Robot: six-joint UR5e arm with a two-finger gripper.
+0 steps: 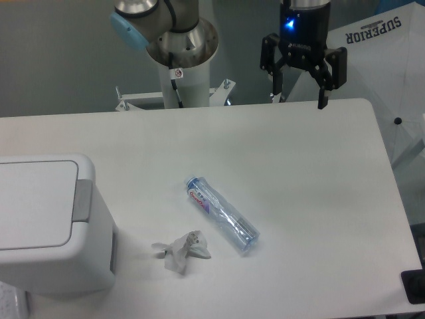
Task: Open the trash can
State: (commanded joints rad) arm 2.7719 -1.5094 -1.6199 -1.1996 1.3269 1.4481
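Note:
The trash can (46, 226) is a large white box-shaped bin with rounded corners at the table's front left. Its flat lid (33, 203) is down, and the grey push tab (82, 199) sits on the lid's right edge. My gripper (299, 100) hangs open and empty above the table's far edge, right of centre, far from the bin. Its two black fingers (323, 83) are spread wide apart.
A clear plastic bottle (221, 214) lies on its side near the table's middle. A crumpled white tissue (182, 250) lies to its left, close to the bin. The arm's base column (180, 60) stands behind the table. The white table's edge (392, 173) runs down the right.

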